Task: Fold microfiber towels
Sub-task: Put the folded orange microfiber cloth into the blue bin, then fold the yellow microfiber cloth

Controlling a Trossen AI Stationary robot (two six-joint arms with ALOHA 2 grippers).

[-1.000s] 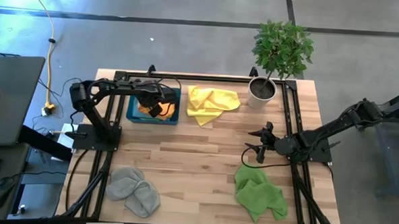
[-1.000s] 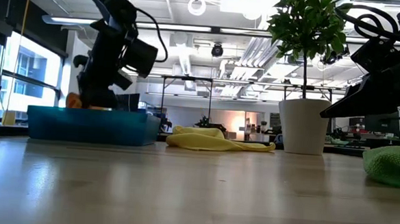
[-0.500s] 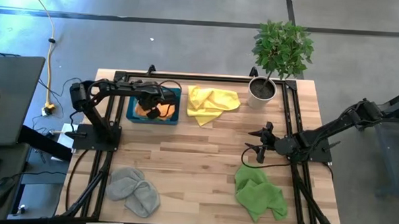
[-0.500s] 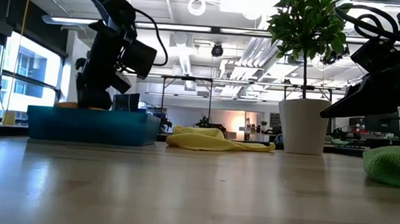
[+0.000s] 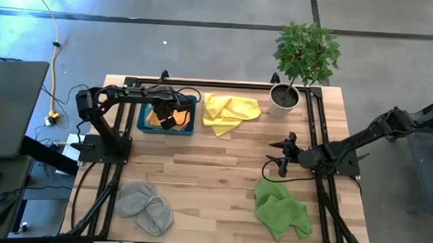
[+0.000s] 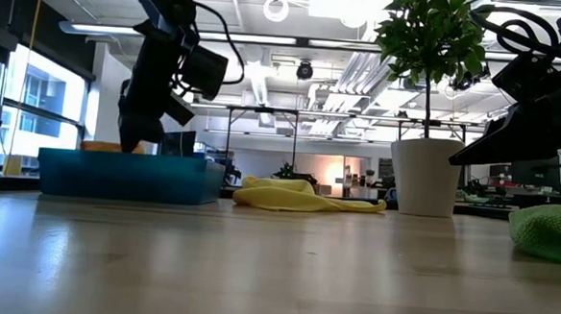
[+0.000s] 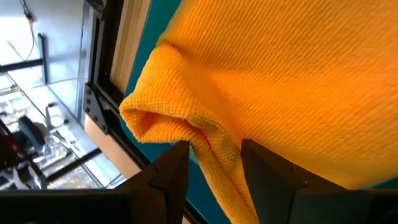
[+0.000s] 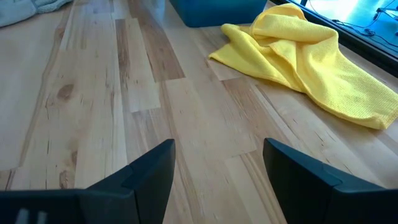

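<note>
The left gripper (image 5: 174, 117) hid much of the orange towel (image 5: 158, 119) in the tray (image 5: 142, 121) at the table's far edge, fingers apart, a fold between them; four towels showed: orange, yellow (image 5: 230, 112), grey (image 5: 145, 205), green (image 5: 280, 211); the right gripper (image 5: 279, 158) stood open.

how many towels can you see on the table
4: an orange towel in the teal tray, a yellow towel beside it, a grey towel near left, a green towel near right. More may lie hidden under the orange one.
</note>
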